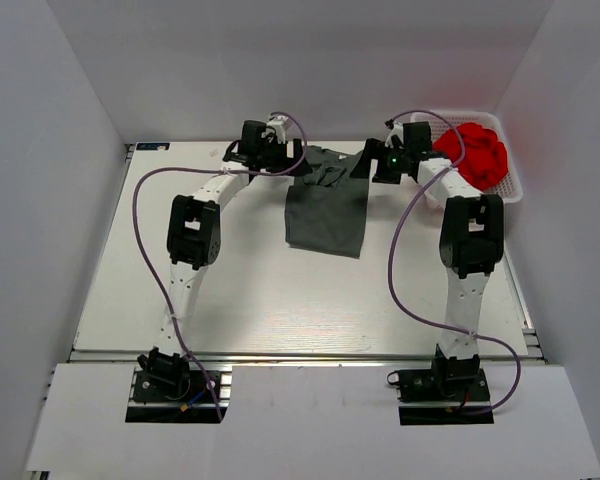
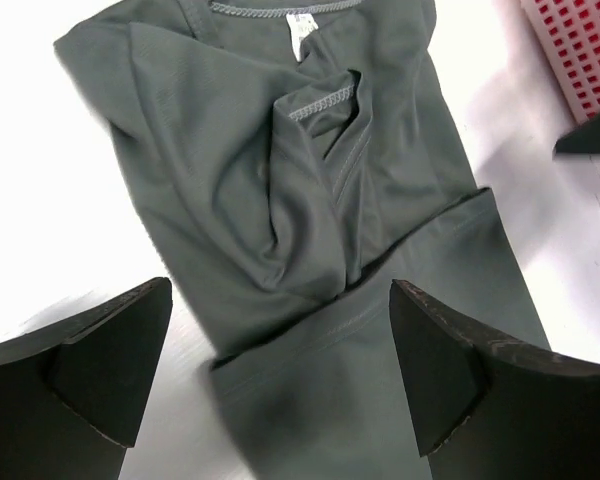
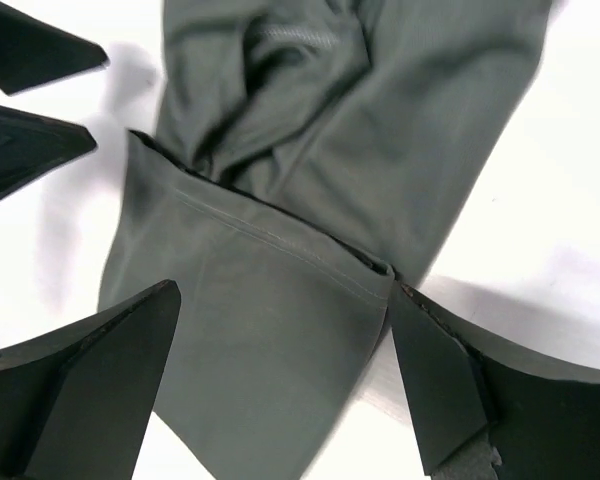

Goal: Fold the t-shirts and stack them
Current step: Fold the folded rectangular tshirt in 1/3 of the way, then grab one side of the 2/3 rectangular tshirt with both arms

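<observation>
A dark grey t-shirt (image 1: 327, 210) lies at the back middle of the table, folded into a narrow strip and bunched at its far end. My left gripper (image 1: 300, 162) is open over the shirt's far left corner. In the left wrist view the gripper (image 2: 280, 375) is empty, its fingers (image 2: 100, 370) straddling a hemmed layer of the shirt (image 2: 280, 180), with the collar and label beyond. My right gripper (image 1: 366, 163) is open over the far right corner. In the right wrist view the gripper (image 3: 280, 385) is empty above the shirt's (image 3: 310, 180) hemmed edge.
A white basket (image 1: 515, 185) at the back right holds a red cloth bundle (image 1: 475, 155); its corner shows in the left wrist view (image 2: 580, 50). White walls close in the table on three sides. The two grippers are close to each other.
</observation>
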Controlling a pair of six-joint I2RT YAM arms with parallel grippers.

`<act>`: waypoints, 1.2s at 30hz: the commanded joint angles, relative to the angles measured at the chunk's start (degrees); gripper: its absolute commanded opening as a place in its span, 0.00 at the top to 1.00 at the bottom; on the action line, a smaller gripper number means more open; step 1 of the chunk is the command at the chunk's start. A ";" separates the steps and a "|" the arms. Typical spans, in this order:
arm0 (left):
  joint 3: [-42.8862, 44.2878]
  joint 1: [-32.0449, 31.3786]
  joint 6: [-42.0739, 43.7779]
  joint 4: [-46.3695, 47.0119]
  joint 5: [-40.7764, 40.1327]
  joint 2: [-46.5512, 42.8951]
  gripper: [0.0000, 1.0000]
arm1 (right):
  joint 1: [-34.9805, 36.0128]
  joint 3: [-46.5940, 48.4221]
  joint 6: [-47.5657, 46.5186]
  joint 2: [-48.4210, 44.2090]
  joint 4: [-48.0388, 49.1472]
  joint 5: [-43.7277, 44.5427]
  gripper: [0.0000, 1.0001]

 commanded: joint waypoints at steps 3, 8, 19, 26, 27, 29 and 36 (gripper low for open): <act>-10.26 0.71 2.41 1.06 6.17 -12.52 0.00 | 0.38 -4.31 -3.39 -6.20 0.78 -5.92 0.10; -25.40 0.00 5.22 1.07 2.13 -21.32 0.00 | 0.39 -20.40 -0.92 -14.37 7.37 -6.19 0.10; -46.64 -1.75 6.89 -0.44 1.34 -29.49 0.06 | 1.17 -42.29 4.09 -24.40 10.27 -7.24 0.10; -50.28 -3.68 6.98 0.89 2.56 -28.37 0.36 | 2.93 -43.88 5.58 -20.27 12.47 -9.26 0.24; -50.28 -3.69 7.50 0.89 2.56 -28.36 0.41 | 3.20 -43.88 6.10 -19.57 13.17 -9.09 0.27; -49.67 -4.22 8.12 0.89 3.18 -26.78 0.48 | 3.73 -43.88 6.20 -18.51 13.79 -9.26 0.38; -49.14 -5.45 8.83 -0.17 3.88 -27.82 1.00 | 4.69 -44.14 5.85 -19.65 12.65 -8.82 0.92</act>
